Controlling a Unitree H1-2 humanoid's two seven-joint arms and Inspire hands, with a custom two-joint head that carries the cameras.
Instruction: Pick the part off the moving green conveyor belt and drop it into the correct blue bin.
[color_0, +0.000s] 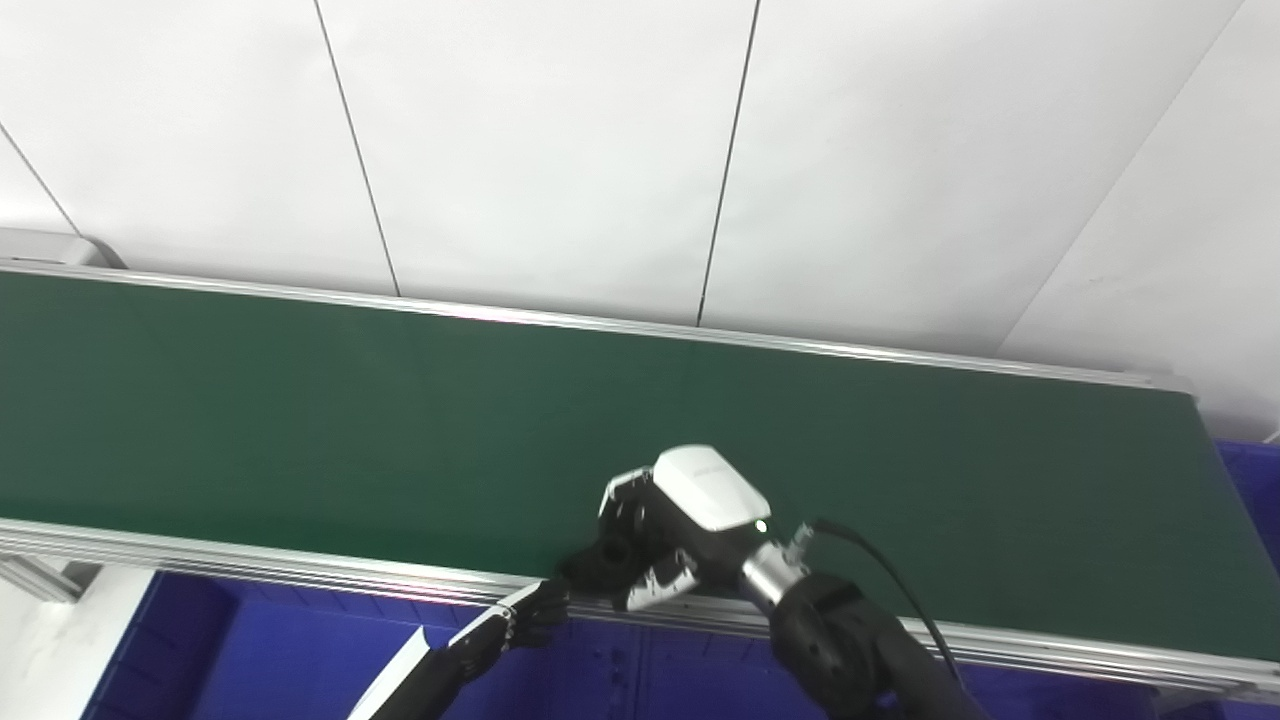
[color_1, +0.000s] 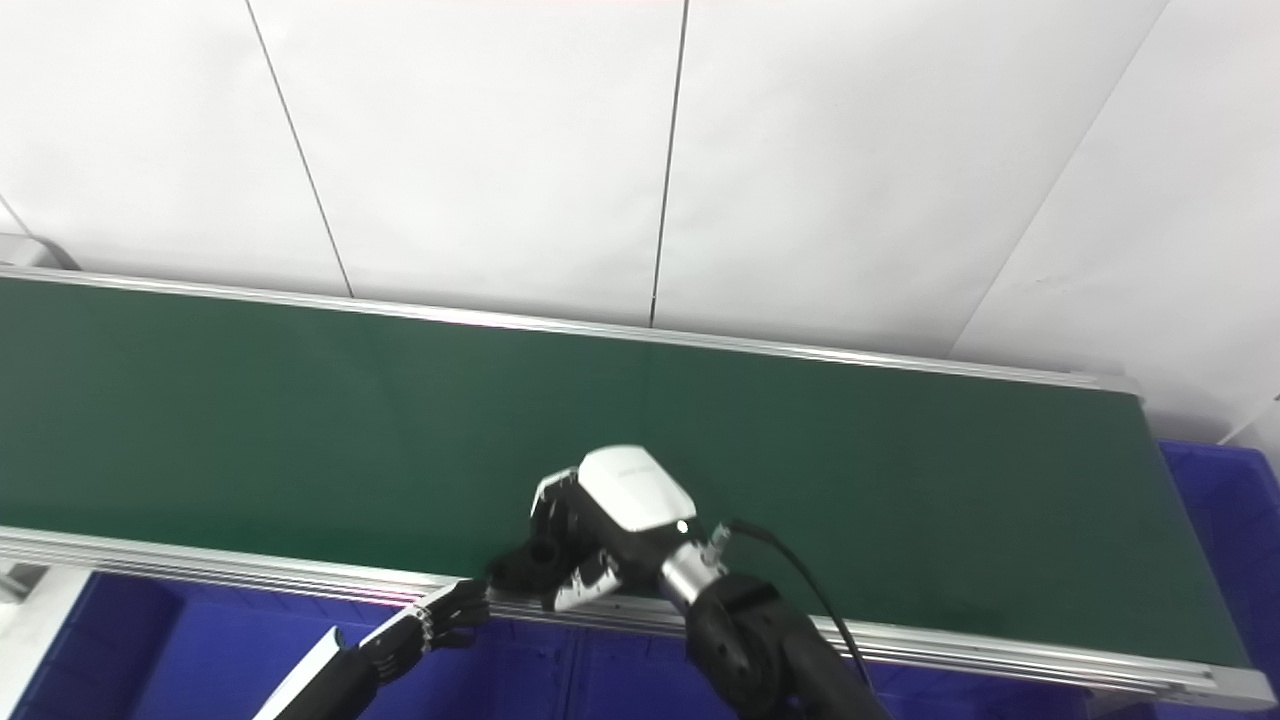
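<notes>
Left eye view shows right hand (color_0: 668, 535) curled over a dark part (color_0: 597, 567) at the belt (color_0: 300, 420) edge, seemingly clamped; left hand (color_0: 520, 618) state unclear; next, likely carry to bin (color_0: 300, 650).

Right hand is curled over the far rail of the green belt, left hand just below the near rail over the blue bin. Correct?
Not quite. The right hand is at the near silver rail of the green conveyor belt, not the far one; the left eye view shows it. The left hand is below that rail, over the blue bin.
</notes>
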